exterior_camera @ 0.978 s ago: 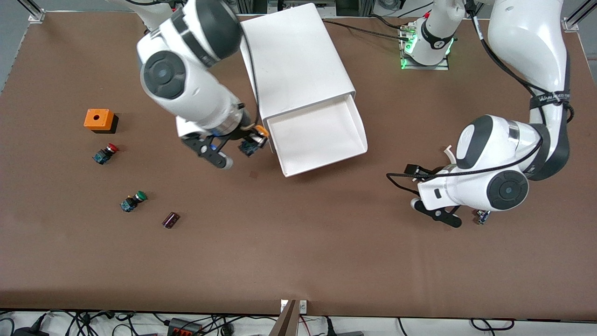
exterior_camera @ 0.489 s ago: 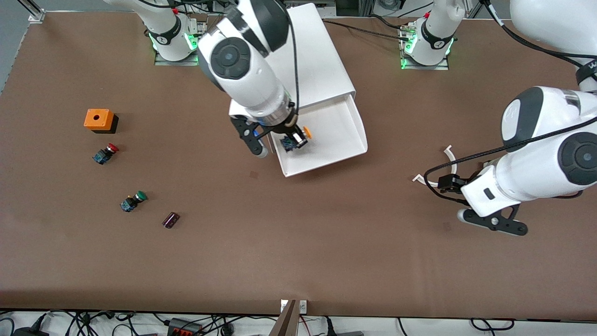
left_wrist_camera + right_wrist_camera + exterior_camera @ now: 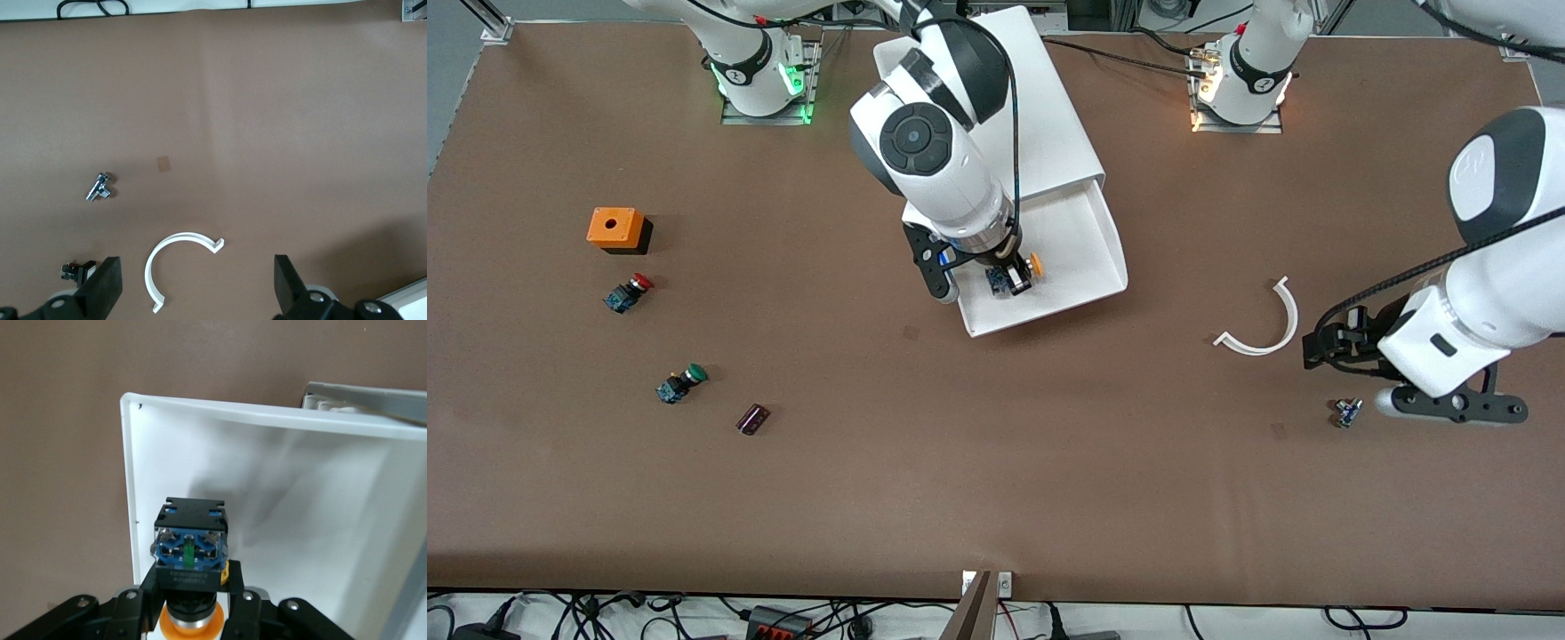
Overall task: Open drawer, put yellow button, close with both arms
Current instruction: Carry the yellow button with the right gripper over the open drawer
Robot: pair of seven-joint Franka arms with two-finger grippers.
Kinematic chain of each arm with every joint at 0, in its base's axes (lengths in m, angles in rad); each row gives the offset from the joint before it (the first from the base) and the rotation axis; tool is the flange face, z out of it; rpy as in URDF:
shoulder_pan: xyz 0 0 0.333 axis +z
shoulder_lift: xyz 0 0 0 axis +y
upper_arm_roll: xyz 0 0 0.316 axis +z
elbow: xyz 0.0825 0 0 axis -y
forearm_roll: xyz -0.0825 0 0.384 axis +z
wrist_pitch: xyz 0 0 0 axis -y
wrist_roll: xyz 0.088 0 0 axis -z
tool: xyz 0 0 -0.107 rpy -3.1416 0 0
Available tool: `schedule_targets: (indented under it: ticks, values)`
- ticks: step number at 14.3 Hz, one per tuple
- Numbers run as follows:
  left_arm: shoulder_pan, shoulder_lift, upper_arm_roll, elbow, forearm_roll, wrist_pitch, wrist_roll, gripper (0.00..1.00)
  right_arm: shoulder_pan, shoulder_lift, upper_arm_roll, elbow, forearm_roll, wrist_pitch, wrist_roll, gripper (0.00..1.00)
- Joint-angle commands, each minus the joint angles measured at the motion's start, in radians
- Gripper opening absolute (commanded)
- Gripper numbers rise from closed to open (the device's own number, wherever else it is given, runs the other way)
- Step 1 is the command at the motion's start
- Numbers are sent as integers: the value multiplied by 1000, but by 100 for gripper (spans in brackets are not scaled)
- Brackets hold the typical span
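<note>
Over the open drawer [image 3: 1049,258], the right pincer [image 3: 1014,274], having travelled inward from the drawer's edge, hangs clenched on the yellow button [image 3: 1021,271], now ready for release, while the left pincer [image 3: 1449,404], splayed wide, has withdrawn and waits above the table [image 3: 996,489].

I see two glossy white arms [image 3: 947,173] with dark grey joint bands and round dark end caps. Black cables run along both. Each base carries a black ring with a small white mark; the right base glows green, the left base amber. Both grippers have black fingers on white wrist housings.
</note>
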Motion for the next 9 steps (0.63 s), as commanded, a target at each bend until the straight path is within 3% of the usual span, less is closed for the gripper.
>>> schedule_targets:
  ticks: [1, 9]
  values:
    - [1, -207, -2, -290, -11, 73, -14, 100, 28, 31, -5, 32, 9, -4, 83, 0]
    - [-9, -153, -7, -289, -13, 91, -154, 100, 48, 39, -5, 3, 9, 4, 145, 0]
